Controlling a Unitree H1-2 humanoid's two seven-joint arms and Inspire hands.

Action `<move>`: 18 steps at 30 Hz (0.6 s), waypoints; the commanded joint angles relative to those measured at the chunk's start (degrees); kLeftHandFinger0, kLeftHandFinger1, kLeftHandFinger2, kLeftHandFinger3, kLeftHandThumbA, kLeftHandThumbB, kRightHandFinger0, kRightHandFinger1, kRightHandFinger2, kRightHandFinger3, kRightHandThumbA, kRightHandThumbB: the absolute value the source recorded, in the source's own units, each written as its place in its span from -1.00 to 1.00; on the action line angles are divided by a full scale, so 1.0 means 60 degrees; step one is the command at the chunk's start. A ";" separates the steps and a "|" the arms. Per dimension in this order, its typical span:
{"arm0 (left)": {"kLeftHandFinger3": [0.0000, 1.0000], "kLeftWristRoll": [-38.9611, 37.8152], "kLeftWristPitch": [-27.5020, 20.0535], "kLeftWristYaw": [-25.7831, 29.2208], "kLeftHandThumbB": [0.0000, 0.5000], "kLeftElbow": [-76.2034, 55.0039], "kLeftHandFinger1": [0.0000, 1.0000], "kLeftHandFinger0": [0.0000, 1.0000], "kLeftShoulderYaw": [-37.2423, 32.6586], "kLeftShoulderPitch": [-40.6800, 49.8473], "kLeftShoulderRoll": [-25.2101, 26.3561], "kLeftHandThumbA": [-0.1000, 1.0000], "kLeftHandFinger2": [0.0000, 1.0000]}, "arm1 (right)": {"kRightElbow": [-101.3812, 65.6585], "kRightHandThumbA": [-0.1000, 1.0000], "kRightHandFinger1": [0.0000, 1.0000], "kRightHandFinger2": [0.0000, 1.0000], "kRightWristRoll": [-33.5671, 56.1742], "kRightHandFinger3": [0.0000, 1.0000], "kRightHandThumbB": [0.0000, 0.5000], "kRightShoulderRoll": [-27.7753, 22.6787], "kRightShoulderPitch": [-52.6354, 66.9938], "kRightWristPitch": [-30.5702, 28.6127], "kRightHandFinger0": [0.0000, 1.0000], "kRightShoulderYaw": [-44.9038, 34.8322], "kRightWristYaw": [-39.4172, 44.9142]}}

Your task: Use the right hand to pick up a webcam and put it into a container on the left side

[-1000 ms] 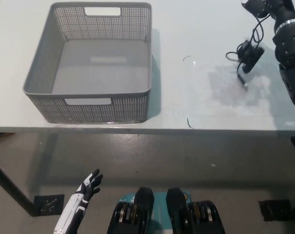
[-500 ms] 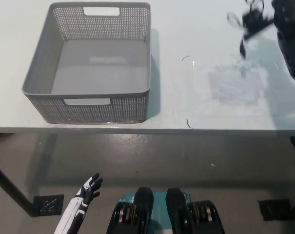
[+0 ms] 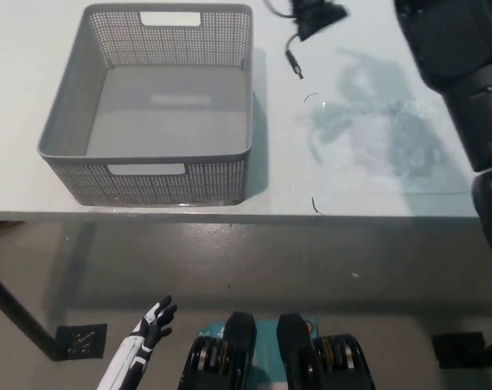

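The black webcam [image 3: 314,16] hangs in the air at the picture's top edge, just right of the grey mesh basket [image 3: 148,180]. Its cable [image 3: 293,58] dangles down over the white table [image 3: 376,187]. My black right arm [image 3: 453,65] comes in from the right and rises past the top edge. The hand that carries the webcam is cut off there, so its fingers do not show. The basket stands at the table's left with nothing inside. My white left hand [image 3: 154,319] rests low at the bottom left, below the table, with its fingers apart.
The table's front edge [image 3: 246,216] runs across the middle of the picture, with grey floor below it. A dark table leg [image 3: 18,321] slants at the lower left. Faint shadows of the arm lie on the table's right half.
The right arm has swung left and lifted the webcam from the table's right side to the top edge beside the basket. The left hand has sunk slightly.
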 commanded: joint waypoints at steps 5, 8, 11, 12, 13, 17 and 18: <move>1.00 0.0050 0.0267 -0.0186 -0.50 -0.0366 1.00 1.00 -0.0052 0.0027 0.0124 1.00 1.00 | 0.0462 -1.00 -0.51 0.43 -0.0051 0.65 -0.20 0.0631 -0.1825 -0.0149 -1.00 0.0195 -0.0036; 1.00 0.0156 0.0329 -0.0204 -0.52 -0.0434 1.00 1.00 -0.0091 0.0018 0.0144 1.00 1.00 | 0.0632 -1.00 -0.50 0.45 -0.0100 0.67 -0.20 0.0954 -0.2051 -0.0203 -1.00 0.0307 -0.0090; 1.00 0.0177 0.0379 -0.0278 -0.64 -0.0497 1.00 1.00 -0.0151 0.0032 0.0173 1.00 1.00 | 0.0812 -1.00 -0.50 0.45 -0.0063 0.66 -0.17 0.1223 -0.2172 -0.0342 -1.00 0.0368 -0.0148; 1.00 0.0179 0.0366 -0.0310 -0.65 -0.0524 1.00 1.00 -0.0171 0.0035 0.0194 1.00 1.00 | 0.0825 -1.00 -0.50 0.45 -0.0070 0.66 -0.17 0.1296 -0.2185 -0.0365 -1.00 0.0393 -0.0169; 1.00 0.0206 0.0424 -0.0325 -0.66 -0.0579 1.00 1.00 -0.0190 0.0027 0.0217 1.00 1.00 | 0.0863 -1.00 -0.49 0.45 -0.0081 0.65 -0.18 0.1385 -0.2202 -0.0354 -1.00 0.0418 -0.0220; 1.00 0.0348 0.0594 -0.0377 -0.67 -0.0704 1.00 1.00 -0.0320 -0.0045 0.0271 1.00 1.00 | 0.1465 -1.00 -0.49 0.46 -0.0106 0.70 -0.17 0.1799 -0.2353 -0.0585 -1.00 0.0546 -0.0417; 1.00 0.0373 0.0629 -0.0385 -0.69 -0.0718 1.00 1.00 -0.0348 -0.0061 0.0273 1.00 1.00 | 0.1601 -1.00 -0.50 0.46 -0.0101 0.70 -0.15 0.1853 -0.2395 -0.0611 -1.00 0.0563 -0.0435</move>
